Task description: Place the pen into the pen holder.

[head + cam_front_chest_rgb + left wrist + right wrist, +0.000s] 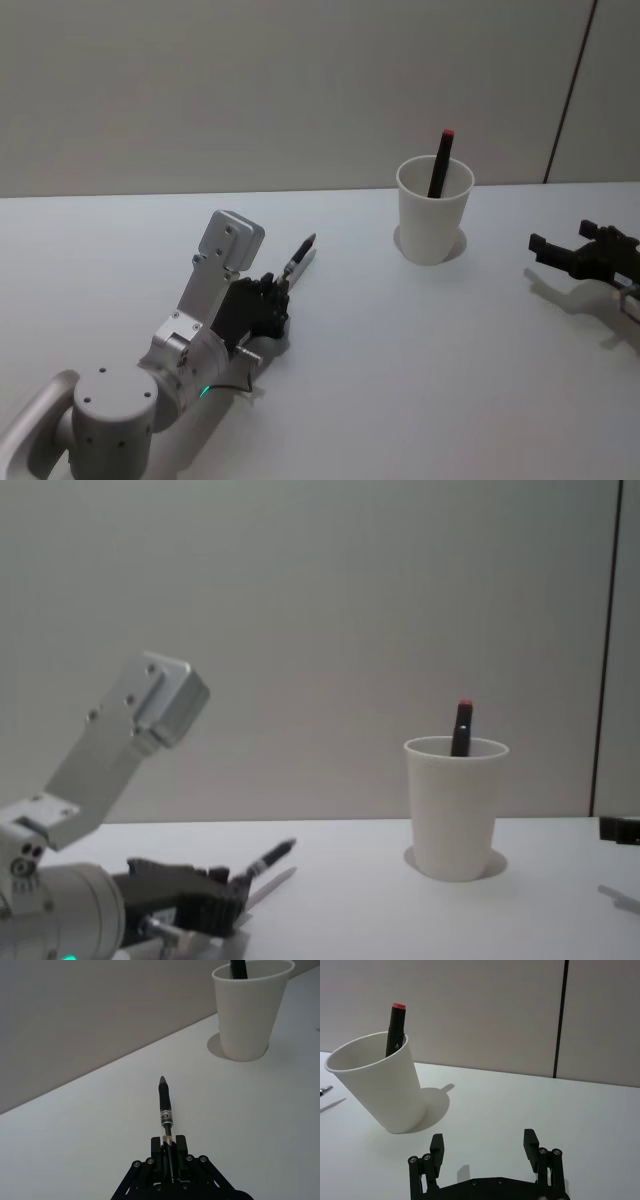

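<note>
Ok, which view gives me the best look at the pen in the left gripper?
The left wrist view: the pen shows large, sticking out of the shut left gripper, tip toward the pen holder. The head view shows the pen small; the chest view shows the pen side-on, tip tilted up.

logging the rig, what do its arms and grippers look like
The left arm is silver-grey metal: a round joint cap with screws, a boxy link, a green light and thin black cable near the wrist. Both the left gripper and right gripper are black, with squared fingers and silver screw heads.
</note>
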